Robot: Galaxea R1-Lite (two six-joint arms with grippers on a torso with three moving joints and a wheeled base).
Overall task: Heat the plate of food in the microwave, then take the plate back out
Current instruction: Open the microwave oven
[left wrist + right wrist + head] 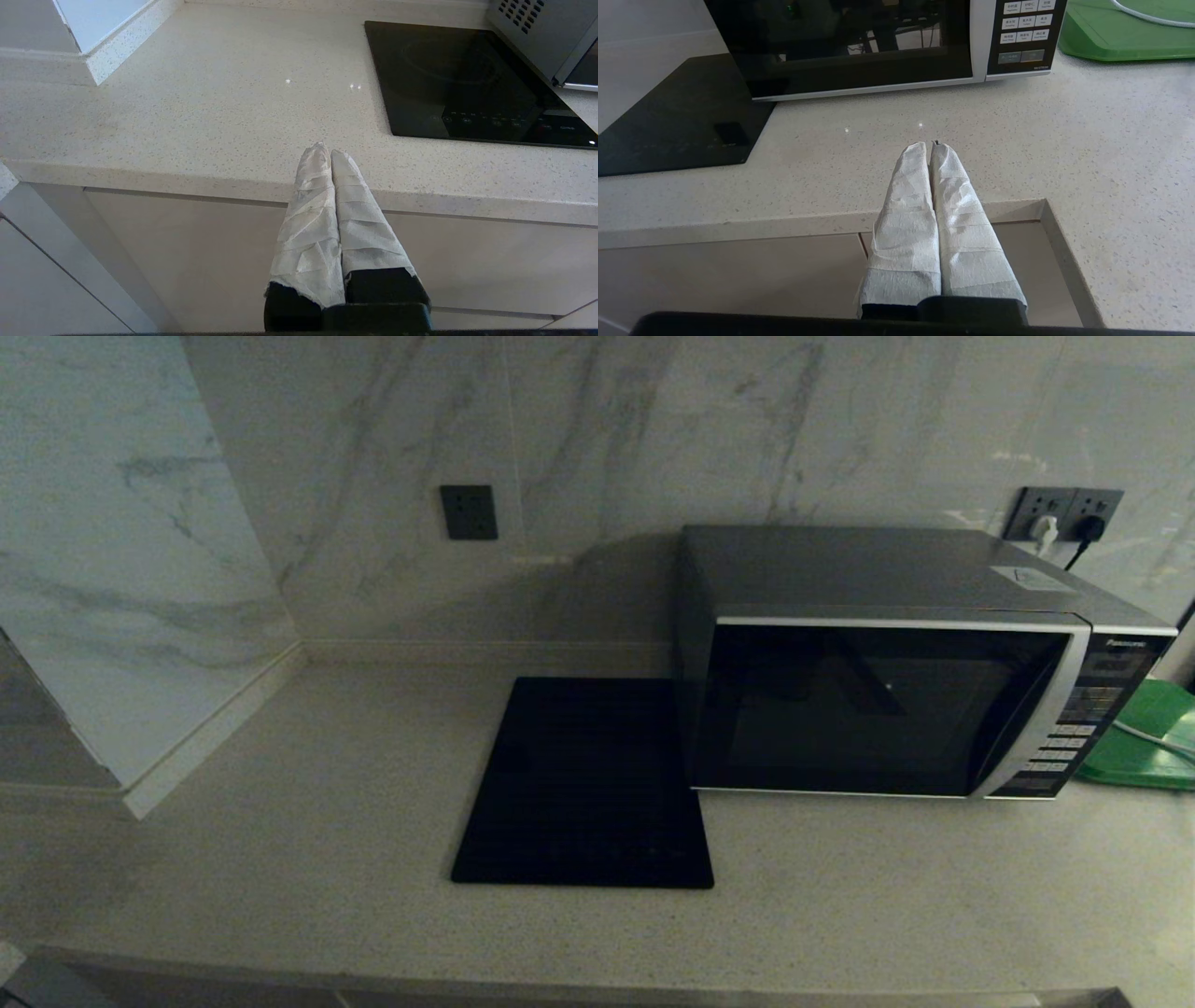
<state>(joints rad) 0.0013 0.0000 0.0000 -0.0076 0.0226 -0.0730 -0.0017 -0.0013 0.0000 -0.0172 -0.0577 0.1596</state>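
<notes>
The microwave (896,663) stands at the back right of the counter with its black glass door closed; its door and button panel (1024,35) also show in the right wrist view. The plate of food is out of view. My left gripper (327,150) hangs at the counter's front edge, left of the black slab, its tape-wrapped fingers pressed together and empty. At the front edge before the microwave, my right gripper (930,145) is shut too, holding nothing. Neither arm shows in the head view.
A flat black slab (583,784) lies on the counter just left of the microwave. A green board (1144,737) with a white cable lies to the microwave's right. Marble walls close the back and left; wall sockets (1064,513) sit behind the microwave.
</notes>
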